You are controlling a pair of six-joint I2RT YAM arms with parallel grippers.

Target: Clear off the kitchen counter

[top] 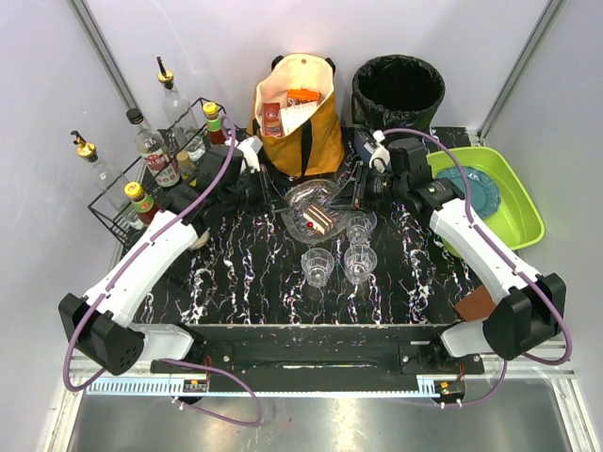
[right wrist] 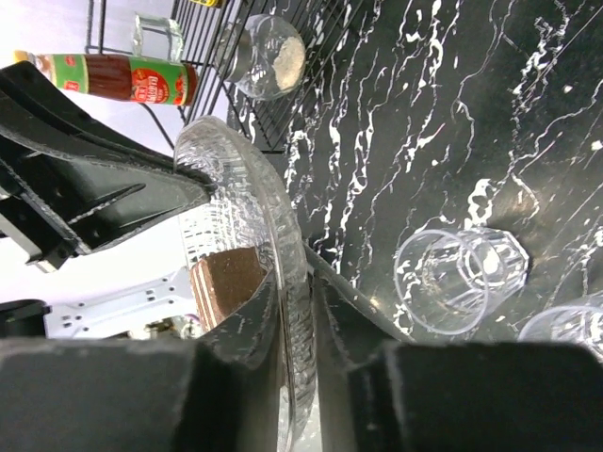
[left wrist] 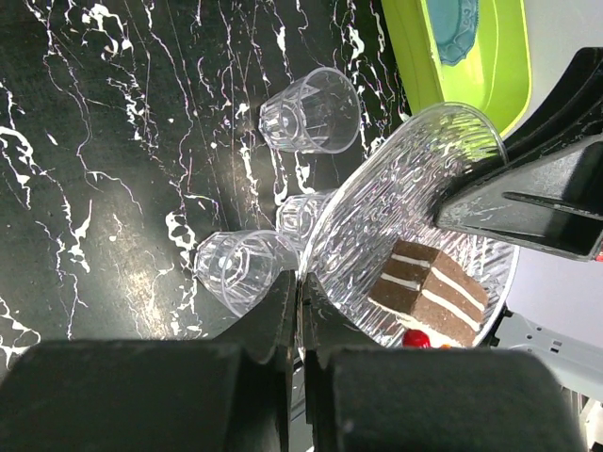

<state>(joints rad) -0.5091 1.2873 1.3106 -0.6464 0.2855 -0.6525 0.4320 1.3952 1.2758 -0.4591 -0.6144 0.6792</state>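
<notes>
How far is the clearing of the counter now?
Not done yet: a blue plate lies in the green tray. In hand: left gripper and right gripper pinch opposite rims of the glass plate with cake. Left: three glasses and a brown item on the counter.

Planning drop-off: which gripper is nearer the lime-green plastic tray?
Right: right gripper clamps the clear ribbed plate at its rim toward the lime-green plastic tray; left gripper, the far rim.
</notes>
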